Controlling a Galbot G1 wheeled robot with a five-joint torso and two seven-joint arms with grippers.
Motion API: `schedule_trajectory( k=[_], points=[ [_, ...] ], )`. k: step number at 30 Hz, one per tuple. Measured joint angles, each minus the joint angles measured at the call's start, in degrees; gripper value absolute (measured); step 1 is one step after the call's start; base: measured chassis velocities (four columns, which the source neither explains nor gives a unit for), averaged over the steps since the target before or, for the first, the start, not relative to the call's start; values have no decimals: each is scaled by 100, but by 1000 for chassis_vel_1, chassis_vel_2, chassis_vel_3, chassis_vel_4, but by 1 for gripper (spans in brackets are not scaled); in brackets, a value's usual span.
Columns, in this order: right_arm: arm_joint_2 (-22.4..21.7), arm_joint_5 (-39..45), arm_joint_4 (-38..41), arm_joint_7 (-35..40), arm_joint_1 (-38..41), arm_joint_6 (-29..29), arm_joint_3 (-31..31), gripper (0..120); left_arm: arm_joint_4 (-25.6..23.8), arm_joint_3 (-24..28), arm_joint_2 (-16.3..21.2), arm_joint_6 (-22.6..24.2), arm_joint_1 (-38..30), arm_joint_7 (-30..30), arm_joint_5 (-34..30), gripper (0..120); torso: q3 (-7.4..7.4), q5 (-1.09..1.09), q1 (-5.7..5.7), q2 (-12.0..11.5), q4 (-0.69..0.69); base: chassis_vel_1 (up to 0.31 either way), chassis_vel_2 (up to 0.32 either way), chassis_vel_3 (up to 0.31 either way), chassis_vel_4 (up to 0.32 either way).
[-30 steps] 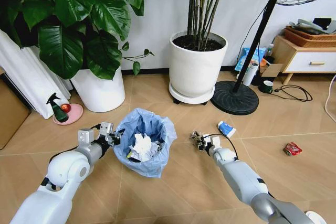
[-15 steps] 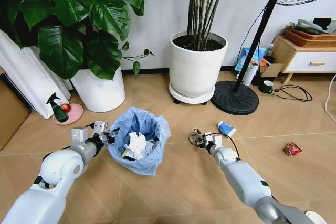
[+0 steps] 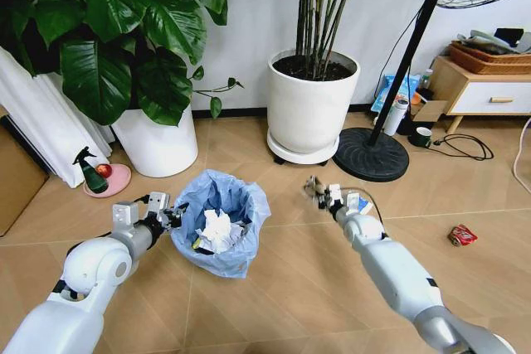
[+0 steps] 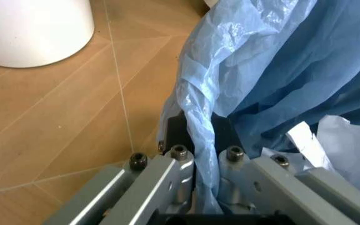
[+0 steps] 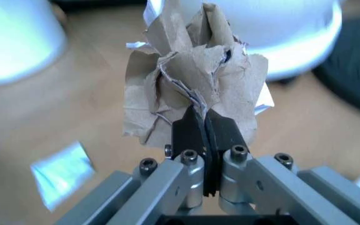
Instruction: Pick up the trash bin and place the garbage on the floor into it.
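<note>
— Where's my right gripper (image 5: 204,123)?

— Centre right of the head view, pinched shut on a crumpled brown paper wad (image 5: 196,79), off the floor (image 3: 274,304).

— And my left gripper (image 4: 204,140)?

— Lower left, clamped on the blue liner at the rim of the trash bin (image 3: 222,221). White paper wads (image 3: 217,230) lie inside.

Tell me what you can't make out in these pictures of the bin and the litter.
- Bottom of the trash bin: head view, white paper wads cover whatever lies beneath.
- Bin's dark wall: left wrist view, blue bag drapes over it where the left gripper pinches.
- Red can: head view, too small to read.
- Floor litter: right wrist view, blurred behind the brown paper wad in the right gripper.
</note>
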Motion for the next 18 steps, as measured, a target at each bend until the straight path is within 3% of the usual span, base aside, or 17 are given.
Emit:
schedule_trajectory(
  k=[2,7,10,18],
  points=[
    [-246,189,688,27,2,-120,-43,0,-12,5,-22,-1,-6,0,5,0,0,-2,0,0,-1,0,0,0,0],
    [-578,485,1507,118,-2,-285,-128,0,-24,6,-33,-1,-14,0,5,0,0,-2,0,0,-2,0,0,0,0],
    [-1015,991,2481,160,44,-510,-314,0,-24,20,-36,-1,-12,1,19,0,0,0,0,0,-2,0,0,0,0],
    [-1362,1650,3889,152,83,-769,-654,0,-10,53,-86,-3,-19,2,50,0,0,-3,0,-1,-1,0,0,0,0]
  ],
)
